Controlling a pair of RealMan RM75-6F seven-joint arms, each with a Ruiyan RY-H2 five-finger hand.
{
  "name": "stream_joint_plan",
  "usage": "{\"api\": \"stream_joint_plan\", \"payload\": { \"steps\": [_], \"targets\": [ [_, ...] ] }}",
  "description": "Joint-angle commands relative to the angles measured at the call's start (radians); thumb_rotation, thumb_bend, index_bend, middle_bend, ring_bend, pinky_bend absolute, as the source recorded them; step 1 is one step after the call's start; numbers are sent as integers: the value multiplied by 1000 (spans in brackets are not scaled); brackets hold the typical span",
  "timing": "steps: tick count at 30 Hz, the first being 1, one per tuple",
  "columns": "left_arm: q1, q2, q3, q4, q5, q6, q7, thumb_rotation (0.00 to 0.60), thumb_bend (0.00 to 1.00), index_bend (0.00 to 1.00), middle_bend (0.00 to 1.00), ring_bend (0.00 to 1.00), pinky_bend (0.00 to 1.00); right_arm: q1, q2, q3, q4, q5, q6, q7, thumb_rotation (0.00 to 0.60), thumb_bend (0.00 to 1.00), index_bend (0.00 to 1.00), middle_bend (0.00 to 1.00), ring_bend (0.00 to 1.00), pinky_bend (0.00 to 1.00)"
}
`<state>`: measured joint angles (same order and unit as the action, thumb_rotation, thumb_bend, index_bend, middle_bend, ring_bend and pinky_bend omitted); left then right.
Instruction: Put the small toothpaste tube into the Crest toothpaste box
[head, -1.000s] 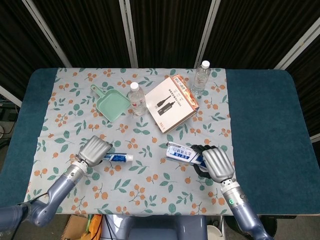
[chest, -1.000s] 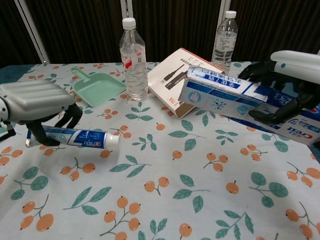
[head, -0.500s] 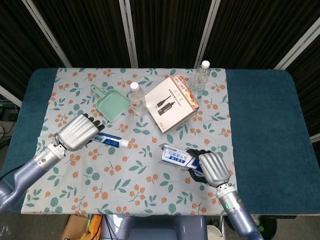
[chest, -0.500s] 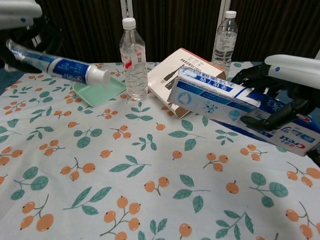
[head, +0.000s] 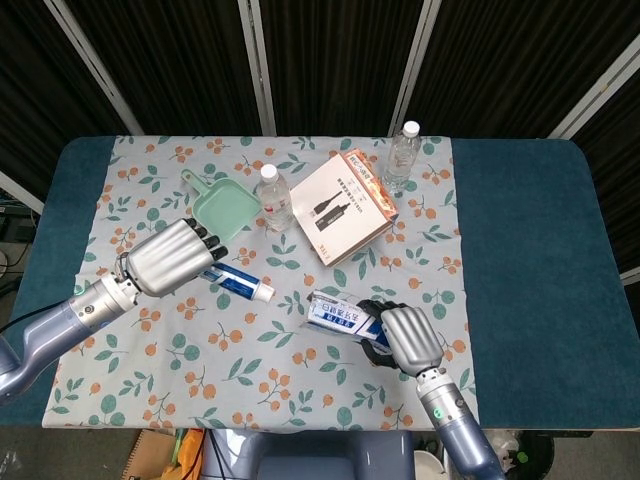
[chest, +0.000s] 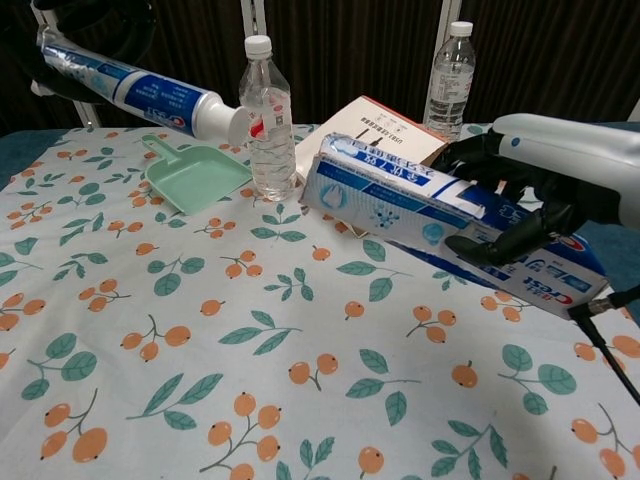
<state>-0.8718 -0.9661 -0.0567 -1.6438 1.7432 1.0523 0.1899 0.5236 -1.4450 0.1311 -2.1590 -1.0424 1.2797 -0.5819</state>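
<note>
My left hand (head: 170, 257) holds the small blue-and-white toothpaste tube (head: 238, 284) up off the table, its white cap pointing right. In the chest view the toothpaste tube (chest: 150, 92) hangs at the upper left, cap near a water bottle. My right hand (head: 407, 337) grips the blue Crest toothpaste box (head: 338, 317) above the cloth. From the chest camera the Crest toothpaste box (chest: 400, 200) slants down to the right, its end facing left toward the tube, with my right hand (chest: 540, 180) wrapped around its far half. A gap separates tube cap and box end.
On the floral cloth (head: 250, 350) stand a mint dustpan (head: 222, 207), a water bottle (head: 273, 197), a second bottle (head: 401, 156) and a white-and-orange carton (head: 343, 205). Blue table surface (head: 540, 260) lies to the right.
My left hand has lifted the tube off the cloth. My right hand has brought the box left and lower in the head view.
</note>
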Motion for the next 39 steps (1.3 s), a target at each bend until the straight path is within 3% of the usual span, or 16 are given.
{"api": "stream_joint_plan", "payload": {
  "steps": [1,15,22,28,39],
  "targets": [
    [-8,-8,-7,-3,-1,-11,5,600,522,696,770,687,721,1,1,4,-4,7,3,1,600,408,339,448,409,443],
    [-70,-41,-61,-44,-28,-104,130,600,522,696,770,687,721,-1,31,7,-21,8,-7,45,600,408,338,448,409,443],
    [-90,-83,-99,-76,-99,-146,221,600,522,697,771,687,721,-11,73,9,-35,-8,-14,92,600,408,339,448,409,443],
    [-99,-147,-137,-104,-182,-149,361,600,522,700,772,687,721,-20,110,11,-43,-12,-22,132,600,408,339,448,409,443],
    [-124,-249,-170,-103,-202,-109,521,600,521,701,771,687,721,-33,145,1,-59,-31,-32,179,600,408,339,448,409,443]
  ]
}}
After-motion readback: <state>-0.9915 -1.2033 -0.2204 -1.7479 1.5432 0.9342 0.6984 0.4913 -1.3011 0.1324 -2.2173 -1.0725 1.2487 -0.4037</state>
